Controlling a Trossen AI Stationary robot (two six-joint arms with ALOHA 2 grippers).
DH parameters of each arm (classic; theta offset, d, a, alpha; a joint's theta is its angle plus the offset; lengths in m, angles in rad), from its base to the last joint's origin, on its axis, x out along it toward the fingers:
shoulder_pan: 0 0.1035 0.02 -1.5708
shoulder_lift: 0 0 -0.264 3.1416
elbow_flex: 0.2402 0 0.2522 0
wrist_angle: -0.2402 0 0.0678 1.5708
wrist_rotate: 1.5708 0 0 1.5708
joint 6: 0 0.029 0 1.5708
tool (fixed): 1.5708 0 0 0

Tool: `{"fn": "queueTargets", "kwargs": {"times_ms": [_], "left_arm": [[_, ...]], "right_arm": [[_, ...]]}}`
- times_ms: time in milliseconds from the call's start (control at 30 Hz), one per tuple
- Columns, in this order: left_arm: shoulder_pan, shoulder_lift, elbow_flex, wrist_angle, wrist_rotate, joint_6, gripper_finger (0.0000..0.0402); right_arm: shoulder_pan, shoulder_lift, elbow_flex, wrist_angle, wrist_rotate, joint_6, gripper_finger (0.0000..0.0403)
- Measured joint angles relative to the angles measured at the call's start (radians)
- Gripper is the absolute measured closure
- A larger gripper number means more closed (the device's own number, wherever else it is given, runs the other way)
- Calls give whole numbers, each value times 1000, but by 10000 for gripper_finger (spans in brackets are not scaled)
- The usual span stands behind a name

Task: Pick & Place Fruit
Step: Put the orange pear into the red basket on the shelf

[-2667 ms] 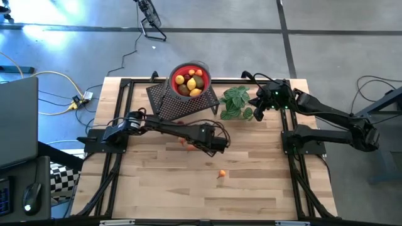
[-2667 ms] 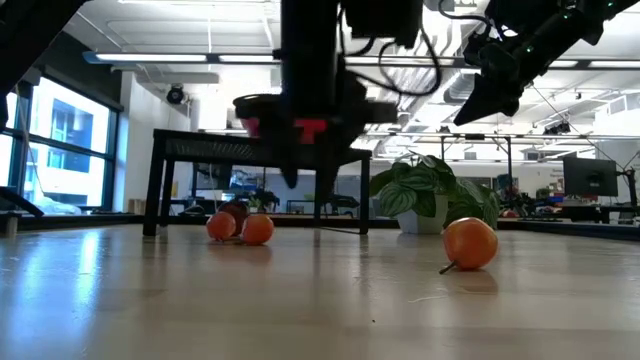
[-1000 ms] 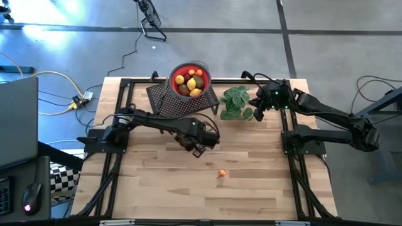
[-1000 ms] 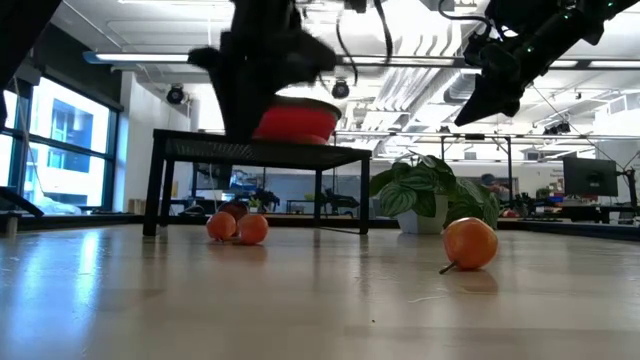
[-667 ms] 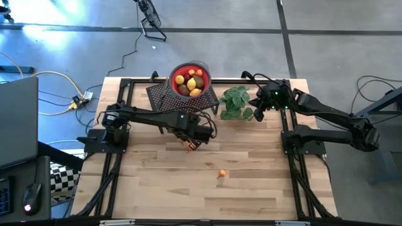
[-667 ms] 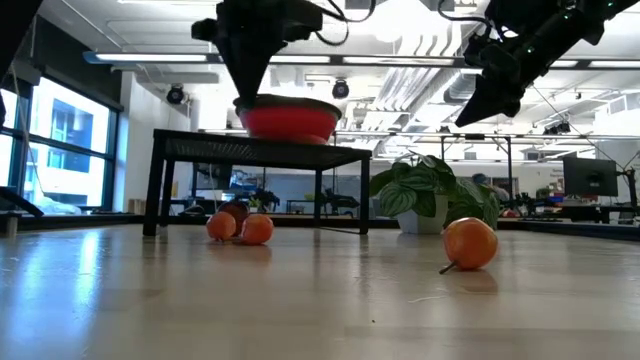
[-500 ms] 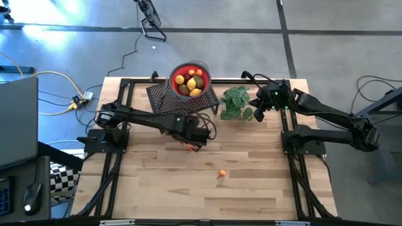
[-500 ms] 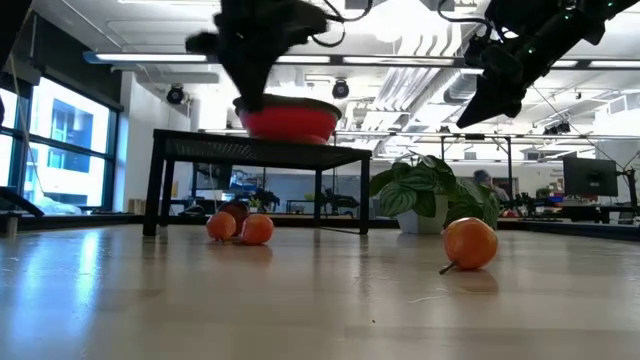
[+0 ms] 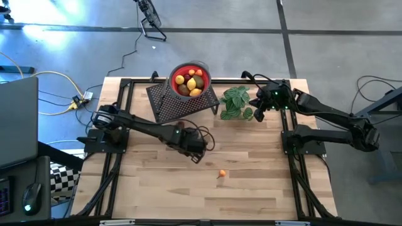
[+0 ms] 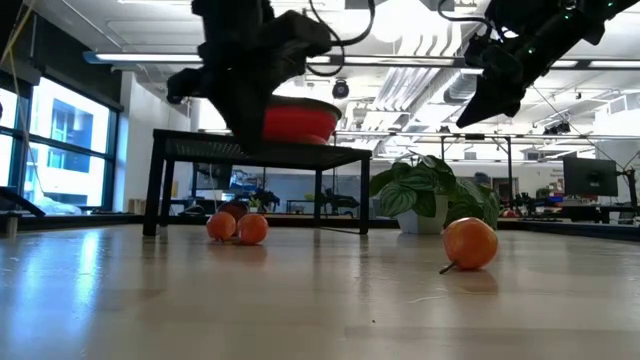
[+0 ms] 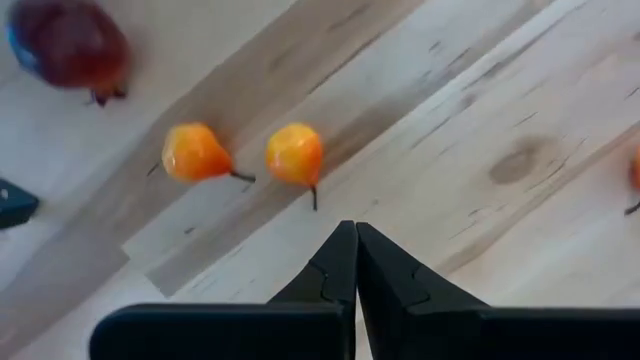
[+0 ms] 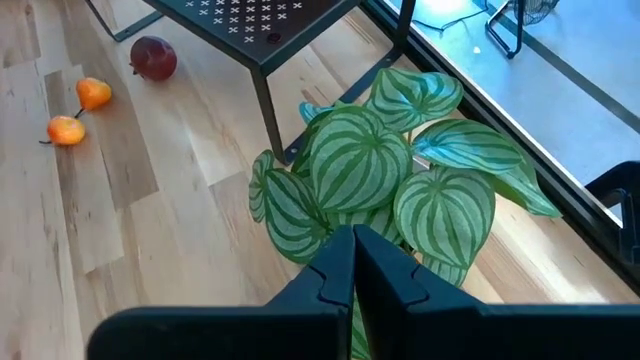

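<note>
1. wooden worktop [image 9: 251, 182] carries a black perforated stand [image 9: 182, 100] at the far middle, with a red bowl [image 9: 190, 80] on top already holding several fruits, yellow, orange and red. a green leafy plant [image 9: 236, 102] stands just right of the stand.
2. loose fruit on the worktop: one orange piece with a stem [image 9: 222, 174] near the middle, well apart from the rest. the left wrist view shows two more small orange fruits [image 11: 294, 155] side by side, and a dark red fruit [image 11: 68, 42] farther off; the right wrist view places these close by the stand, the red one beside its leg.
3. left gripper [image 9: 195, 152] hangs above the worktop's middle, fingers [image 11: 335, 275] pressed together and empty. the pair of orange fruits lies just ahead of the fingertips, the closer one almost in line with them.
4. right gripper [image 9: 258, 113] waits at the far right by the plant, fingers [image 12: 335, 270] closed, holding nothing.
5. judgement: the left arm is clearly nearer all loose fruit. its fingers must spread before descending on the closer orange piece; the neighbouring fruit sits close enough to be knocked.
</note>
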Motion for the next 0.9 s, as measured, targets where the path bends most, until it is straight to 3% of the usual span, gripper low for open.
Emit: {"fn": "queueTargets", "kwargs": {"times_ms": [333, 433, 700, 900], "left_arm": [[7, 17, -24, 2, -53, -13, 383], [35, 15, -23, 2, -20, -17, 344], [109, 16, -23, 7, -6, -14, 191], [111, 16, -23, 15, -5, -14, 150]], "right_arm": [[0, 0, 0, 1, 0, -8, 400], [0, 0, 0, 2, 0, -8, 400], [0, 0, 0, 6, 0, -8, 400], [0, 0, 0, 7, 0, -8, 400]]}}
